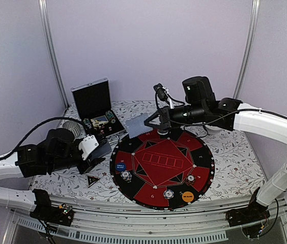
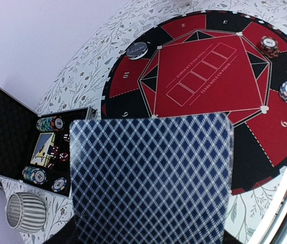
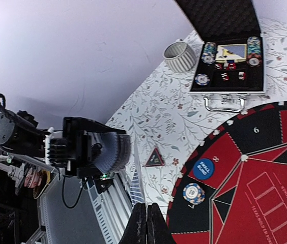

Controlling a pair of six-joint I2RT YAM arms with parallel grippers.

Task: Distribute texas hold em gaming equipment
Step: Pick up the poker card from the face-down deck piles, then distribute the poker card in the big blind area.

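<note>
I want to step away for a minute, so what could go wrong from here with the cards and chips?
The left gripper holds a stack of grey-blue diamond-backed playing cards that looks fanned in the right wrist view; loose cards could slip out. The shut right gripper hangs over the big round red-and-black mat; a sweep might topple a small striped poker chip stack there.

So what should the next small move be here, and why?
Probably lower the right gripper to lay its card on the mat and release: it looks shut on one card above the far edge, no cards lie on the mat, and the left gripper holds the deck.
</note>
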